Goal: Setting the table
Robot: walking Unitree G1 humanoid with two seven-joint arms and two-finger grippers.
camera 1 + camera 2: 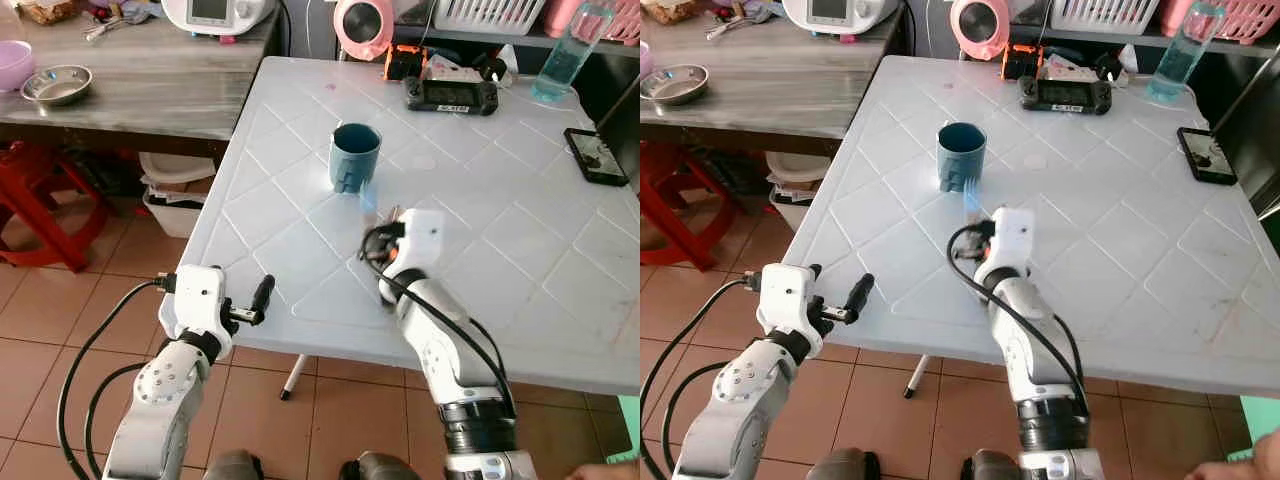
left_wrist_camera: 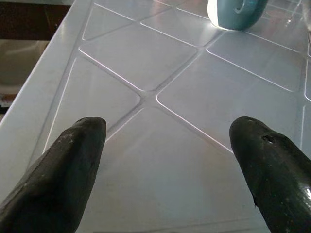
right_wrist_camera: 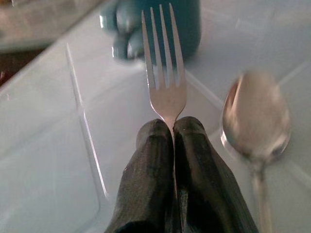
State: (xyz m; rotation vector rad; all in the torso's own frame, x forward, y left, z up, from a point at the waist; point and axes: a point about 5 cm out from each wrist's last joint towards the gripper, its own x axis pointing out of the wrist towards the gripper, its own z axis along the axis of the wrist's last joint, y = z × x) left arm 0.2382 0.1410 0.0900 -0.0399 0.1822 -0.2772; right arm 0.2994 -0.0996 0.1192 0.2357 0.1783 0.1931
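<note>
Left gripper [image 2: 165,160], fingers spread and empty, held at the white table's [image 1: 500,250] near-left edge.
Right gripper [image 3: 172,131] over mid-table, fingers clenched on a fork [image 3: 164,68], tines toward the teal mug [image 1: 354,156] just beyond; spoon [image 3: 256,116] beside the fork; game controller [image 1: 450,95], bottle [image 1: 565,55], phone [image 1: 595,155] farther back.

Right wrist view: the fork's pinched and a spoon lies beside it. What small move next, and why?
Probably lower the right gripper until the silver metal fork rests flat on the white plastic table beside the silver metal spoon, then open. Its jaws are shut on the handle, tines pointing at the teal mug.
</note>
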